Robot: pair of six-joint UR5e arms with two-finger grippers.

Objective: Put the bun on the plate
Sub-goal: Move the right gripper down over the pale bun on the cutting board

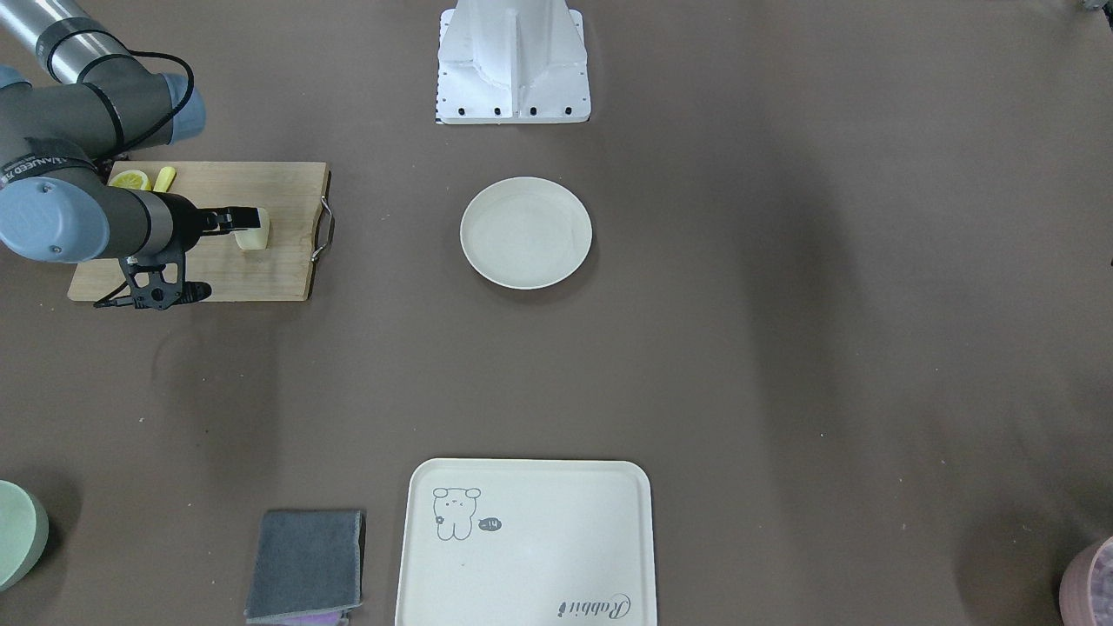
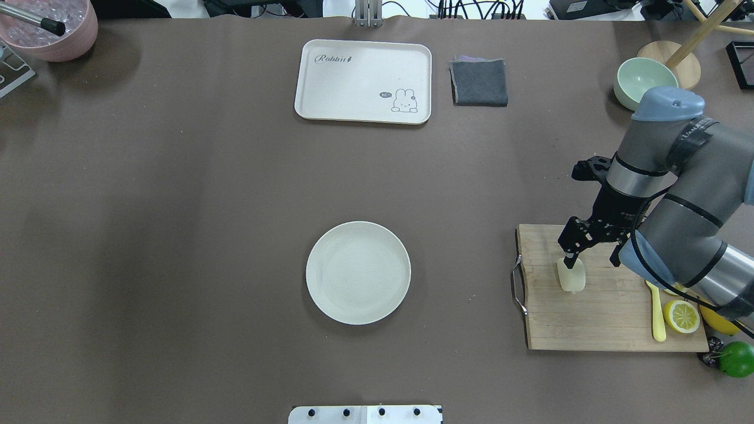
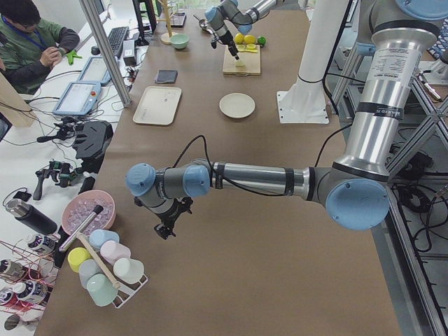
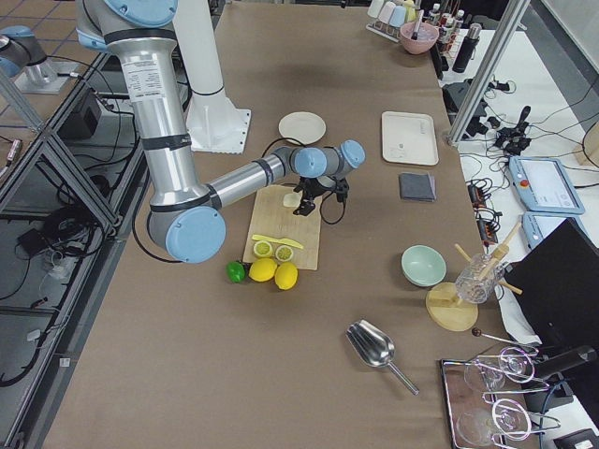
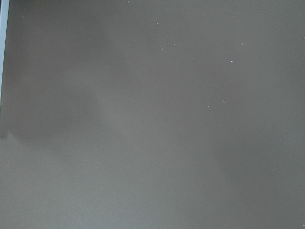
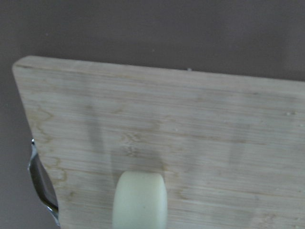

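Note:
The bun (image 2: 571, 275), a small pale cream chunk, rests on the wooden cutting board (image 2: 607, 324) near its handle end; it also shows as the bun (image 1: 253, 235) and the bun (image 6: 140, 200). My right gripper (image 2: 592, 262) hangs just over the board, open, one fingertip (image 2: 568, 261) overlapping the bun's far end. Two separate finger shadows fall on the board in the right wrist view. The round off-white plate (image 2: 357, 272) sits bare at the table's middle, left of the board. My left gripper (image 3: 165, 228) hovers over bare table in the exterior left view only; I cannot tell its state.
On the board's right end lie a lemon half (image 2: 681, 316) and a yellow knife (image 2: 657, 315); a lime (image 2: 737, 358) lies beside it. A cream tray (image 2: 363, 81), grey cloth (image 2: 479, 82), green bowl (image 2: 645, 81) and pink bowl (image 2: 50, 29) line the far side.

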